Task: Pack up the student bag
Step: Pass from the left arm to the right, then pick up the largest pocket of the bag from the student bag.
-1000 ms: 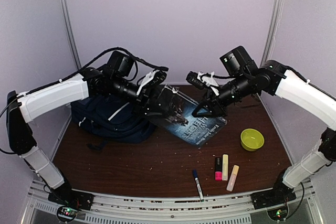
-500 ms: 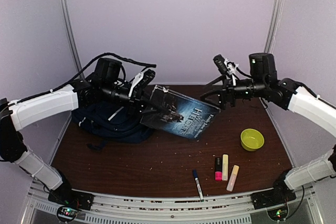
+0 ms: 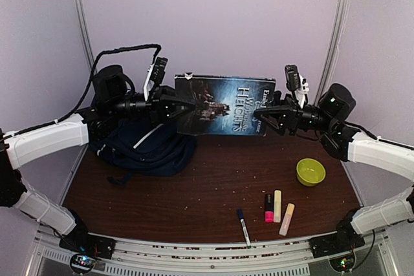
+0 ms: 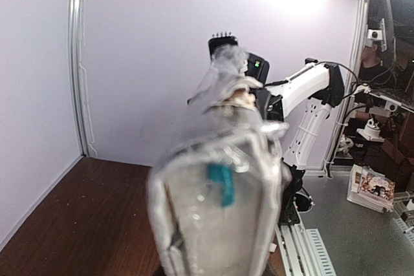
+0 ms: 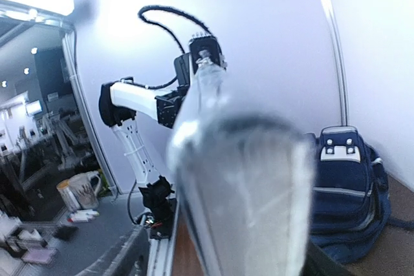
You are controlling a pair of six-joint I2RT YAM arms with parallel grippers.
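Student bag (image 3: 152, 150) lies slumped on the desk (image 3: 213, 182), under the left arm; I can't make out its opening from above. Book (image 3: 223, 105) is off the desk, upright with its cover showing, above and just right of the bag. Left gripper (image 3: 174, 105) is clamped on the book edge nearest the bag. Right gripper (image 3: 266, 114) straddles the far edge, but I cannot tell if it pinches or only steadies. It is likely taking the book over from the left gripper. Green bowl (image 3: 310, 171), highlighters (image 3: 277, 206) and pen (image 3: 243, 226) lie well right of the bag, unpacked.
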